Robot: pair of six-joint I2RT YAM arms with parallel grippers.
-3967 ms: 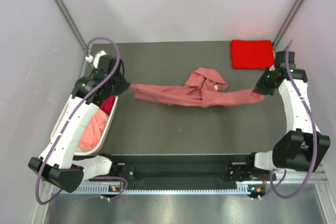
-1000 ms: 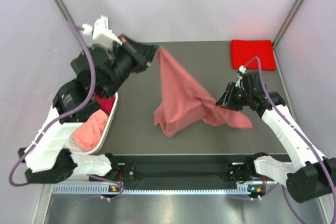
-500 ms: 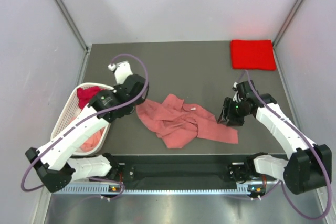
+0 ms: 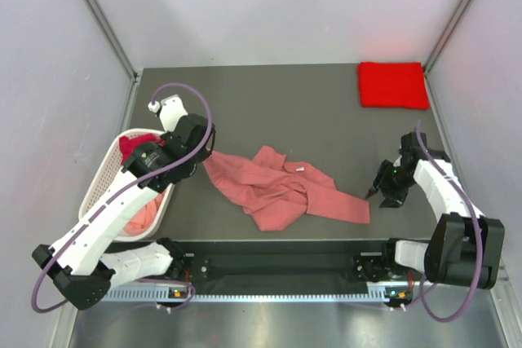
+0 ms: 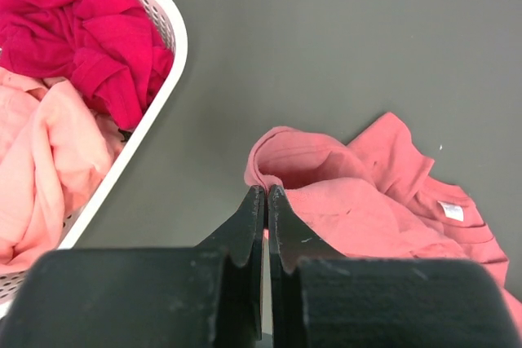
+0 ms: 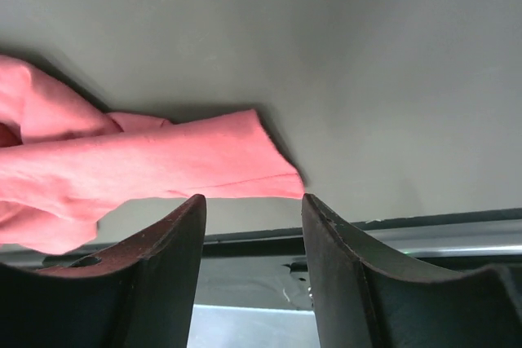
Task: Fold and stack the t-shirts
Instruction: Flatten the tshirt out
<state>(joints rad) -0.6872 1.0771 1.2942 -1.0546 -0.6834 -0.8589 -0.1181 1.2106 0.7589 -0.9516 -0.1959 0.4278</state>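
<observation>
A salmon pink t-shirt (image 4: 281,193) lies crumpled on the dark table, its sleeve end (image 4: 355,209) pointing right. My left gripper (image 4: 204,156) is shut on the shirt's left edge; in the left wrist view the closed tips (image 5: 267,193) pinch a fold of the salmon cloth (image 5: 367,201). My right gripper (image 4: 377,190) hangs open just right of the sleeve end, nothing between its fingers (image 6: 183,230); the salmon cloth (image 6: 147,160) lies ahead of them. A folded bright red t-shirt (image 4: 393,85) rests at the back right.
A white slotted basket (image 4: 96,193) stands at the left table edge, holding a dark crimson shirt (image 4: 134,148) and a pale pink one (image 4: 143,213); its rim (image 5: 175,46) is close to my left gripper. The black front rail (image 6: 391,226) runs along the table's front edge.
My left arm came down from high up and laid the salmon shirt on the table, still gripping it. My right gripper opened, released the sleeve end and drew back to the right.
</observation>
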